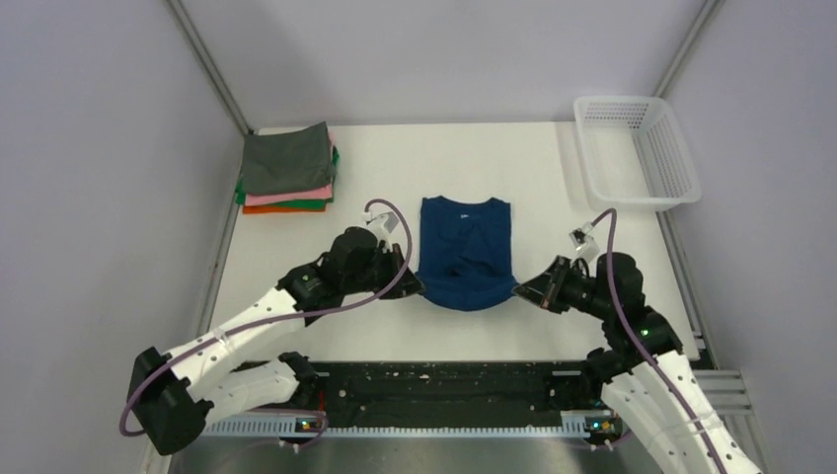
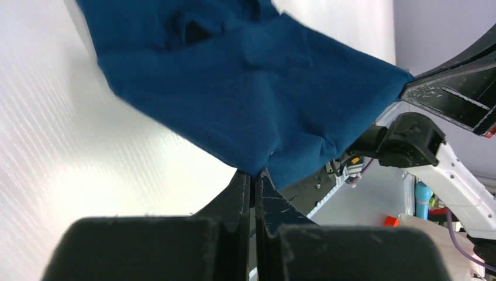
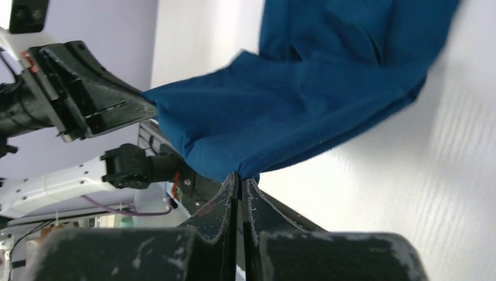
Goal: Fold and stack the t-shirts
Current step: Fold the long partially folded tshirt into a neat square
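The navy blue t-shirt (image 1: 466, 252) lies mid-table, sides and sleeves folded in, collar at the far end. My left gripper (image 1: 415, 286) is shut on its near left corner, and my right gripper (image 1: 520, 290) is shut on its near right corner. Both hold the near hem lifted off the table. In the left wrist view the navy cloth (image 2: 245, 88) hangs from my pinched fingertips (image 2: 254, 175). In the right wrist view the cloth (image 3: 304, 99) is pinched the same way (image 3: 241, 177). A folded stack of t-shirts (image 1: 287, 170), grey on top over pink, green and orange, sits at the far left.
A white plastic mesh basket (image 1: 638, 151) stands at the far right corner. White table surface (image 1: 553, 217) surrounds the shirt. A black rail (image 1: 444, 380) runs along the near edge between the arm bases.
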You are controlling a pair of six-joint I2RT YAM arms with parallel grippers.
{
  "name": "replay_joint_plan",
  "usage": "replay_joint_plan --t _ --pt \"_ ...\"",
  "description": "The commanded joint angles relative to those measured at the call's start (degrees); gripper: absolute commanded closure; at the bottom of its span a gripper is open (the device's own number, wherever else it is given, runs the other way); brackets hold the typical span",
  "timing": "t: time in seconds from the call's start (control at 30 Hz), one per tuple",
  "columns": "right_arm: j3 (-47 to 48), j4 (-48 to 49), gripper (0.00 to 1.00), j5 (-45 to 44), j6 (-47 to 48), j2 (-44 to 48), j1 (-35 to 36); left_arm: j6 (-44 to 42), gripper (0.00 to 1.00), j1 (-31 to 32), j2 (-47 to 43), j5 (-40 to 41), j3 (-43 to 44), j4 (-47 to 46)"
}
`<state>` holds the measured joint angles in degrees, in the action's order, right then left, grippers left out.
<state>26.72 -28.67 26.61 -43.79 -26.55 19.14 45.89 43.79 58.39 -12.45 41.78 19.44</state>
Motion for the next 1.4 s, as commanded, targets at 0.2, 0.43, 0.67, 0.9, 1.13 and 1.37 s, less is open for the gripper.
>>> replay_joint_plan --t 0.2,0.43,0.67,0.9,1.13,1.37 --pt "10.0 5.2 1.0 -2.2 1.9 -5.3 0.5 -5.1 1.0 -3.2 3.5 3.0 8.9 -1.6" --pt "13.3 13.4 1.0 -4.9 4.1 -16.9 -1.3 -7.4 1.0 -10.7 14.6 -0.2 17.0 -2.9" --pt "16.6 21.9 1.0 -4.7 5.1 -28.2 -7.8 -9.1 1.0 -16.9 24.9 -2.5 23.5 -3.5" --pt "19.0 28.1 1.0 -2.6 5.7 -38.2 -10.8 -10.5 1.0 -21.2 35.7 -7.5 31.5 -3.7" --pt "21.8 34.4 1.0 1.2 6.7 -49.2 -15.1 -11.2 1.0 -23.4 43.8 -10.3 37.6 -2.6" --pt "23.7 38.5 1.0 0.9 6.8 -59.6 -16.3 -11.5 1.0 -23.8 52.6 -8.9 43.4 -3.6"
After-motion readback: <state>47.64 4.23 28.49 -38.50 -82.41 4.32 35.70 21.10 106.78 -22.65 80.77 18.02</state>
